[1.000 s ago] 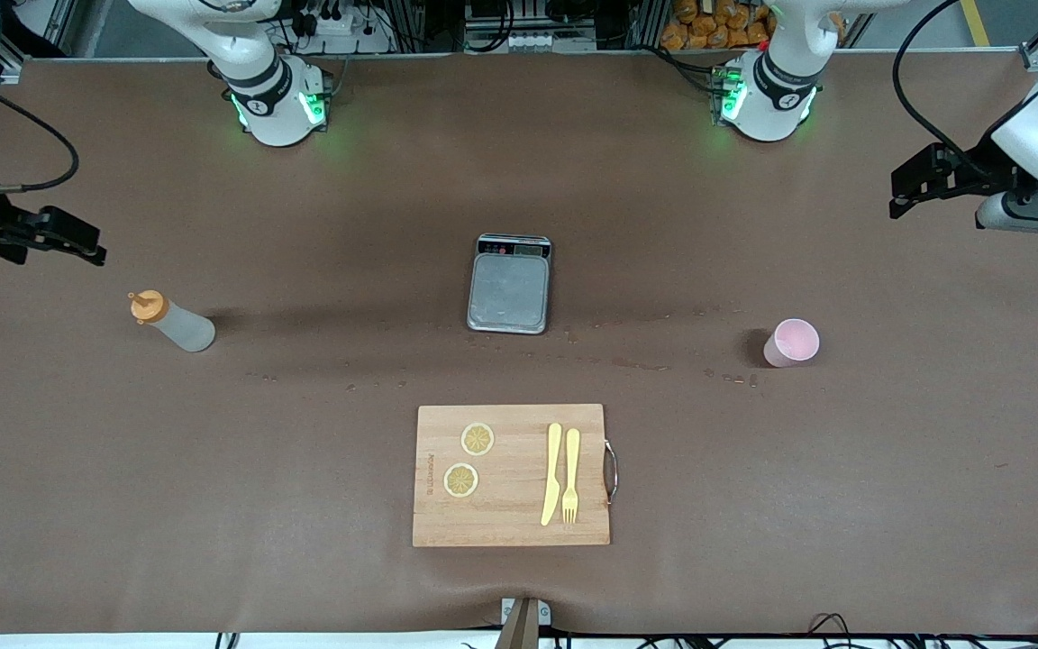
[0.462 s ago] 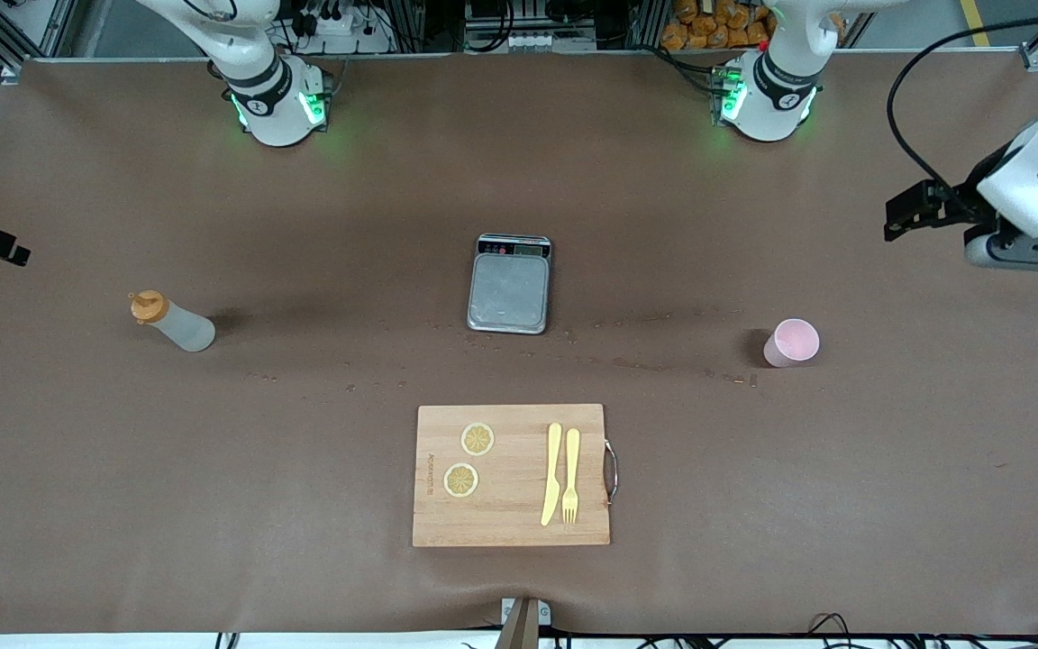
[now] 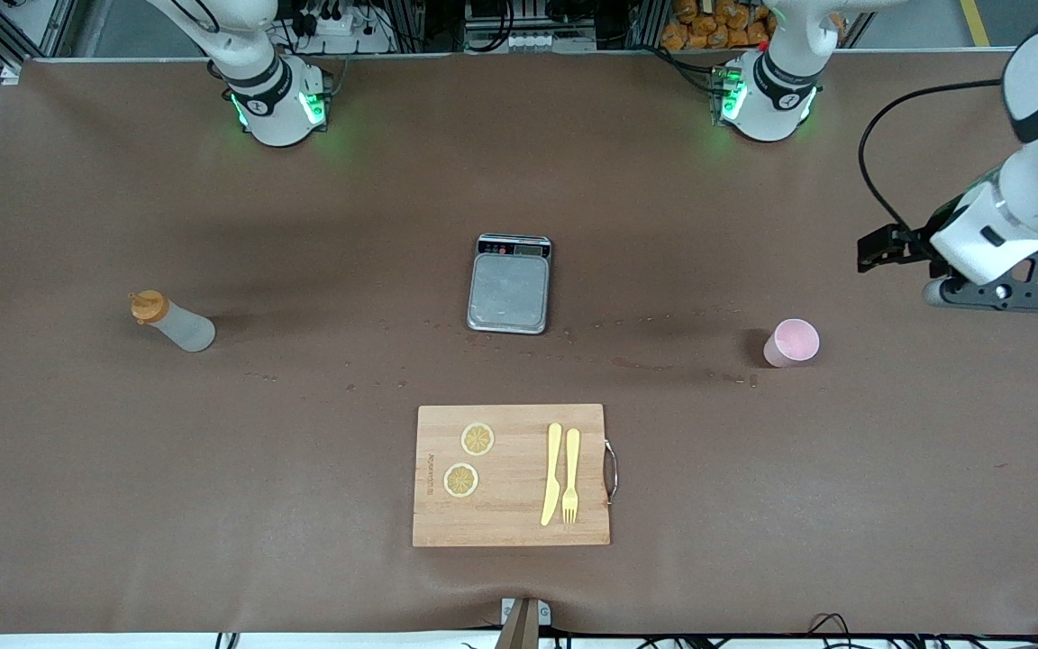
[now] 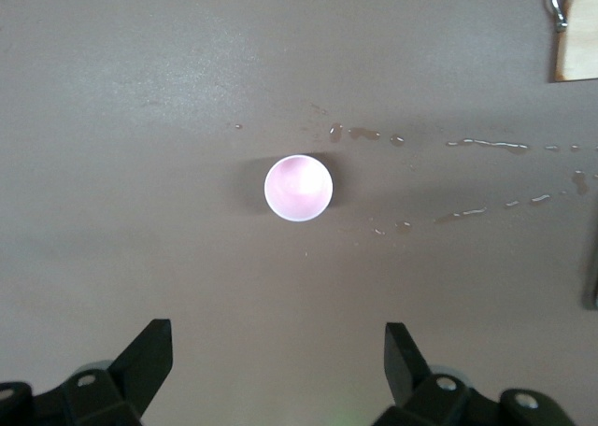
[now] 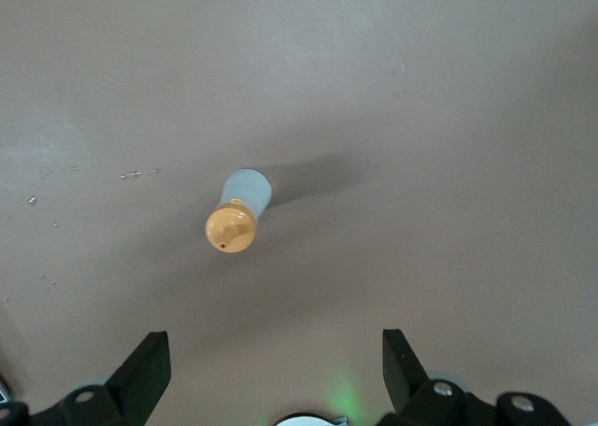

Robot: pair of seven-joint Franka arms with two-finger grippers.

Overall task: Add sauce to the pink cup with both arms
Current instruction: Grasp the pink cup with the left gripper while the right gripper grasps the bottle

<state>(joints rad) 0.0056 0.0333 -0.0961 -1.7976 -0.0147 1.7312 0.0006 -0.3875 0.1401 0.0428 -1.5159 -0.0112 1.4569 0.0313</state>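
The sauce [image 3: 172, 324] stands upright on the counter [image 3: 303, 505] toward the right arm's end, its long axis vertical and its orange nozzle cap [image 5: 231, 230] pointing straight up. The right tool [image 5: 271, 375] hangs above the counter just beside the bottle, not over it, with its fingers [image 5: 145, 362] spread wide and nothing between them; in the front view only a black tip of it shows at the picture's edge.

In the middle of the counter sits a grey scale [image 3: 509, 287], its display strip too small to read. Nearer the front camera lies a wooden cutting board [image 3: 510, 532] carrying two lemon slices [image 3: 478, 439], a yellow knife [image 3: 552, 472] and a yellow fork [image 3: 570, 474]; a small printed mark along one edge of the board cannot be read.

The pink cup [image 3: 791, 342] stands upright toward the left arm's end, mouth up. Drops and streaks of liquid [image 4: 486, 144] lie on the counter between cup and scale. The left tool [image 4: 278, 370] hovers above the counter near the cup, to one side of it, fingers [image 4: 149, 351] released wide and empty.
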